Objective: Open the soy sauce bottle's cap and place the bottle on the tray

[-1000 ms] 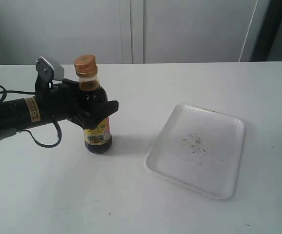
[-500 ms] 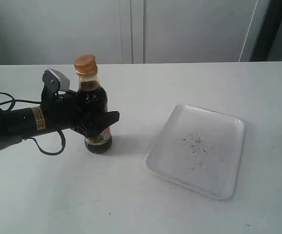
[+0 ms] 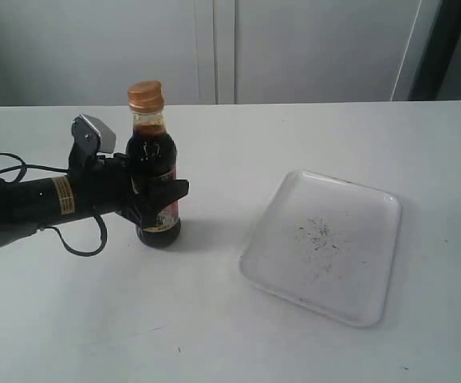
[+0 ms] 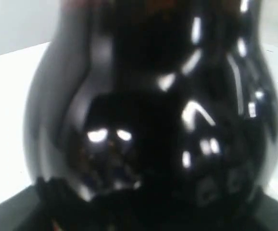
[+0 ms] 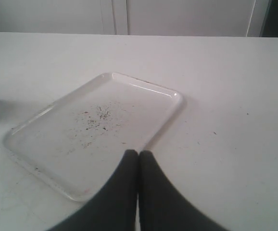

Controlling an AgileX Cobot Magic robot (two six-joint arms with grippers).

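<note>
The soy sauce bottle (image 3: 155, 163) stands upright on the white table, left of centre, dark liquid up to its neck. Its copper-orange cap (image 3: 145, 96) sits closed on top. My left gripper (image 3: 163, 190) reaches in from the left and is shut on the bottle's body, one dark finger crossing the label in front. In the left wrist view the dark bottle (image 4: 153, 120) fills almost everything. The white tray (image 3: 372, 247) lies empty to the right, dark specks at its centre. My right gripper (image 5: 138, 154) is shut on nothing, just beyond the tray's (image 5: 144, 103) rim; the exterior view does not show it.
A black cable (image 3: 7, 167) loops on the table behind my left arm (image 3: 31, 201). White cabinet doors (image 3: 214, 48) stand behind the table's far edge. A bare strip of table (image 3: 214, 215) separates bottle and tray.
The left gripper slid further along the bottle and closed on it. The bottle shifted slightly right and now stands straighter, its cap higher. The tray has not moved.
</note>
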